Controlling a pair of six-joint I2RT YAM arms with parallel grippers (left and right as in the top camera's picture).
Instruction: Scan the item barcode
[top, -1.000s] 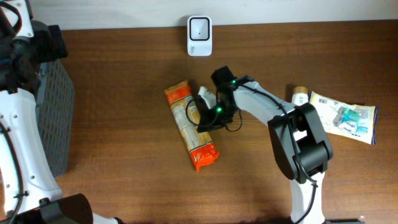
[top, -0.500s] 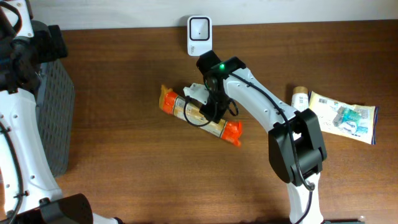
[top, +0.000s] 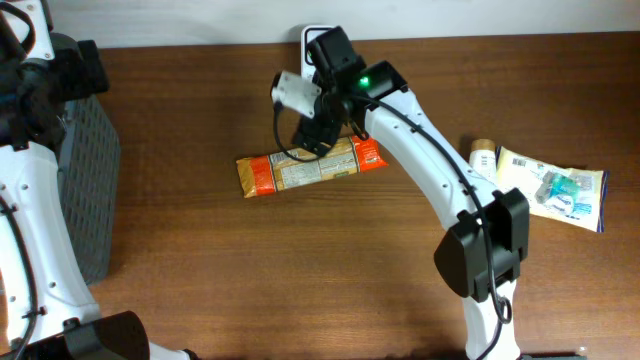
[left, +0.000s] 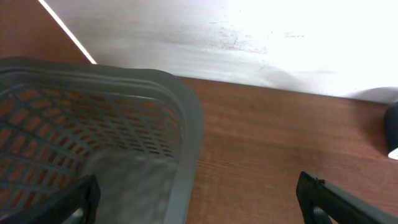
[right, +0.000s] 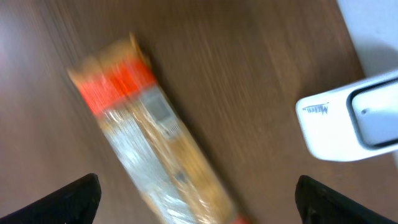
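wood tabletop (top: 200, 260) against white wall (top: 450, 15)

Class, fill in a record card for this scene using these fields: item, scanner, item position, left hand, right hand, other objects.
item: pasta packet, orange ends, clear middle
scanner: white unit at the far edge of the table
item position: lying on the table, just in front of the scanner
left hand: open, over the grey basket
right hand: open, above the pasta packet
other objects: small bottle and printed pouch at the right of the table
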